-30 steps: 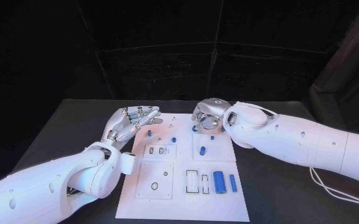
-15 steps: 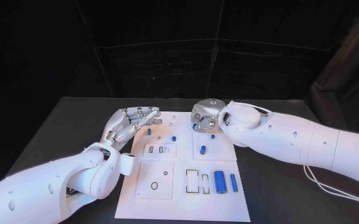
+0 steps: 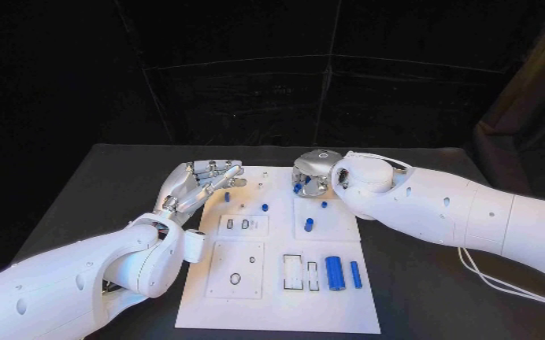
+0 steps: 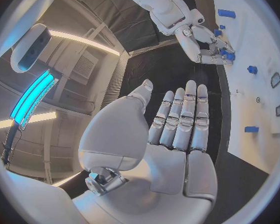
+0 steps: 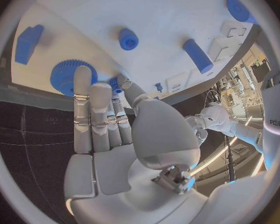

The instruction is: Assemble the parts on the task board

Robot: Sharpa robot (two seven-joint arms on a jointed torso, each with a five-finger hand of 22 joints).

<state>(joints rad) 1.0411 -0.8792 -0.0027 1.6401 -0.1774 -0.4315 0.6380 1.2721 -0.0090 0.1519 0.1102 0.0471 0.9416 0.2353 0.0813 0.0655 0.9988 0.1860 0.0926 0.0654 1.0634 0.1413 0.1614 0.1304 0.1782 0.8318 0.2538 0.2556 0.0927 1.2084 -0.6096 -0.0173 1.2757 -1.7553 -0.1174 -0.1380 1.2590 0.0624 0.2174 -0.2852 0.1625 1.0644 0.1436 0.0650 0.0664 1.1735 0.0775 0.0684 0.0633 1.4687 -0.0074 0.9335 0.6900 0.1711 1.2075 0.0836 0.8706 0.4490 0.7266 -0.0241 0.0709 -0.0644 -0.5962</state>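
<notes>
Black surface (image 3: 102,190) carries your white task board (image 3: 272,308). Left hand (image 3: 202,180) flat, fingers together, empty. Right hand (image 3: 313,173) pinches small blue part (image 5: 117,83) at board's far edge.

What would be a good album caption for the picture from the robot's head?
Two white arms reach over the task board: left hand open at its edge, right hand lowered over a blue part.

Left hand (image 4: 171,129) open-palmed beside the edge of the white task board (image 4: 264,45), fingers straight and close together, holding nothing. Beyond it, right hand (image 4: 209,47) with fingertips on a blue part (image 4: 227,56). Further blue parts scattered across the board.
</notes>
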